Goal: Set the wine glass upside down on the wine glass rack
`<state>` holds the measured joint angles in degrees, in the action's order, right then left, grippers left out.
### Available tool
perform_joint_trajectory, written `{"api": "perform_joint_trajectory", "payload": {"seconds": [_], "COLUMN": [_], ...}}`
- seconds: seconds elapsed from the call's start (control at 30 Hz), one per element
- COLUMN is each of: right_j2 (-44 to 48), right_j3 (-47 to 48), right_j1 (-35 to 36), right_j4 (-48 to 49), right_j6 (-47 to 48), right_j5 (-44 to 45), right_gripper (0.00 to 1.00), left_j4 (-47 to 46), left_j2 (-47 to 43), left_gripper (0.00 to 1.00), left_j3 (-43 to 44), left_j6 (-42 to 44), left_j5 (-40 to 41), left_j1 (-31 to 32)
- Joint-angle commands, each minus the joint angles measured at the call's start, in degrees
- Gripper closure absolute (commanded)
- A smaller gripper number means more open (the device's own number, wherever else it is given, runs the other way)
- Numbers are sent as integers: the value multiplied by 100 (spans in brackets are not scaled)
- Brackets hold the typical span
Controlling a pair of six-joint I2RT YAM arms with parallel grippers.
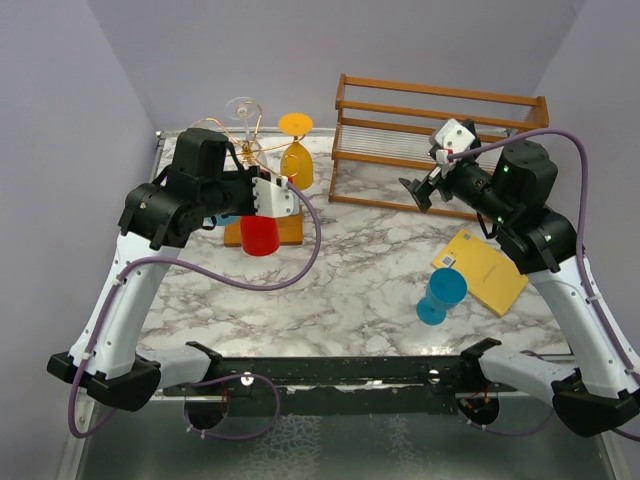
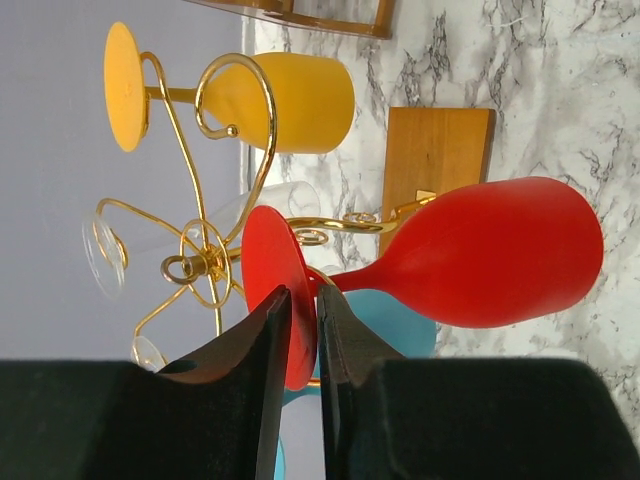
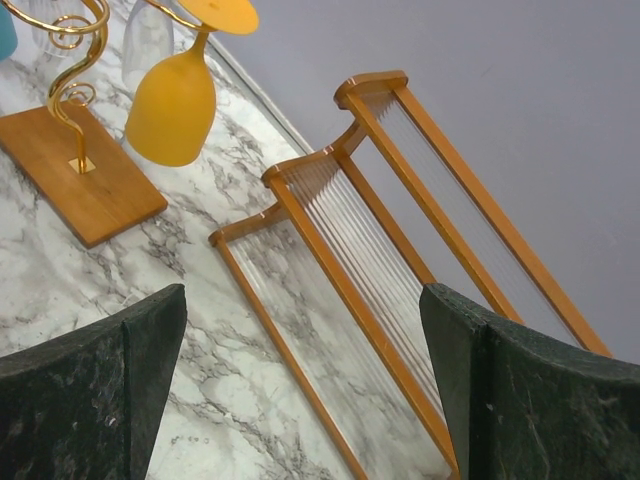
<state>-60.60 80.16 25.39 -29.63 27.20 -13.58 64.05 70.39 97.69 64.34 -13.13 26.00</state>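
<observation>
The wine glass rack [image 1: 292, 230] is a gold wire tree [image 2: 205, 262] on a wooden base [image 2: 437, 160] at the back left. A red wine glass [image 1: 260, 236] hangs upside down on one of its curled arms, its bowl [image 2: 490, 250] beside the base. My left gripper [image 2: 303, 295] straddles the glass's round red foot. Its jaws stand a narrow gap apart and the foot sits tilted between them, not clamped flat. My right gripper [image 1: 415, 192] hovers wide open over the table, with nothing between its fingers [image 3: 150, 340].
A yellow glass [image 1: 296, 160], a clear glass [image 1: 243, 108] and a blue one [image 2: 400, 320] also hang on the gold tree. A brown slatted shelf rack [image 1: 440, 130] stands at the back right. A blue wine glass [image 1: 440, 295] and a yellow pad [image 1: 485, 270] lie front right.
</observation>
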Motion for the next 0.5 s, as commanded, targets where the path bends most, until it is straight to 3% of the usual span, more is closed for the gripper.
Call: {"api": "perform_joint_trajectory", "payload": {"seconds": [0.0,0.47], "right_j2": [83,189], "right_j3": [-21,-284], "right_j1": [-48,-169], "right_j4": [182,55], "right_j6": [71,341], "right_j5": [143,356], "right_gripper": [0,0], "left_j4": [208,450], "left_j2": [-112,-87], "left_gripper": [79,62], "left_j3": [-33,148], "left_j6": [57,114], "left_j5": [-355,-795], "left_j1": [19,24]}}
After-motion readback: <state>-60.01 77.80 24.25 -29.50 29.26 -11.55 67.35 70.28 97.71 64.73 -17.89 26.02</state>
